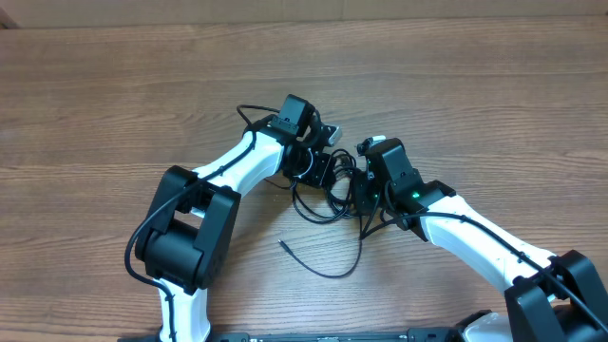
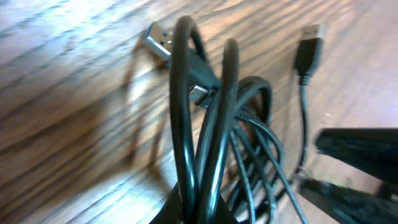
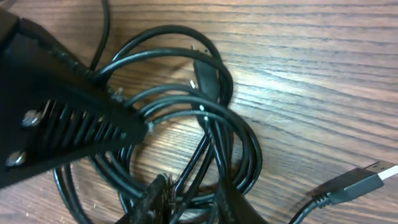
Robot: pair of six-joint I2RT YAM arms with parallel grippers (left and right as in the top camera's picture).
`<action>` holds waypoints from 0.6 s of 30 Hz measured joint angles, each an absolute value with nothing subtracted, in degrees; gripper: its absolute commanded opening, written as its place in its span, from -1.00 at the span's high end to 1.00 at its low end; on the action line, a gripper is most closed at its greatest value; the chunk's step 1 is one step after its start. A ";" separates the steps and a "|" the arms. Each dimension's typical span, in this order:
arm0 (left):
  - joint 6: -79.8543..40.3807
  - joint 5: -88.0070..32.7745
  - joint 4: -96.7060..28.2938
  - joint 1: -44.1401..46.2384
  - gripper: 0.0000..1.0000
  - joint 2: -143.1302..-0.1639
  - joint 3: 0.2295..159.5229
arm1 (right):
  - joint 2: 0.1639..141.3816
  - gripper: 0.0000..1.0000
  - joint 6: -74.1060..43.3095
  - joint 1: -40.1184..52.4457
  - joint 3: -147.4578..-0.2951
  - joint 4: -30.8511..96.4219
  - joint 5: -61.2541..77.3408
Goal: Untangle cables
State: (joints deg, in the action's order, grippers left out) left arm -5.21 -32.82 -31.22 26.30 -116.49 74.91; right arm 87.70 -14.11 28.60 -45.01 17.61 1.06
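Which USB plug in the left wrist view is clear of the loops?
The right-hand plug, which sits apart on bare wood. The left plug lies behind the loops.

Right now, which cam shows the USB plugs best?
Left wrist: two USB plugs, one clear on the wood table, the other behind the looped cables. Right wrist catches one plug at its lower right edge and another among the loops. Overhead, the cables are a small knot and the plugs are hard to make out.

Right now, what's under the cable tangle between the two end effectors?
Bare wood table shows through loops of the cables. Where strands cross beneath the left end effector and right end effector is covered.
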 measured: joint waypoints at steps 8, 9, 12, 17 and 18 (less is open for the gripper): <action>-3.07 -39.07 -31.24 22.92 0.92 -116.49 74.91 | 90.32 0.53 -13.43 28.60 -44.99 16.58 0.03; -2.98 -39.29 -31.24 22.46 0.92 -116.49 74.91 | 90.80 0.53 -13.43 28.60 -45.01 16.51 -0.01; -2.92 -40.18 -31.24 21.82 0.92 -116.49 74.91 | 91.72 0.53 -13.43 28.60 -45.01 15.03 -0.05; -2.83 -41.30 -31.38 21.76 0.92 -116.49 74.91 | 93.19 0.54 -13.39 28.60 -45.01 12.84 -0.19; -2.83 -41.45 -31.44 21.91 0.92 -116.49 74.91 | 93.45 0.54 -13.19 28.60 -45.01 12.64 -0.21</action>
State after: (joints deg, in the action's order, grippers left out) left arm -2.83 -41.45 -31.44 21.91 -116.49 74.91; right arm 93.45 -13.19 28.60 -45.01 12.64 -0.21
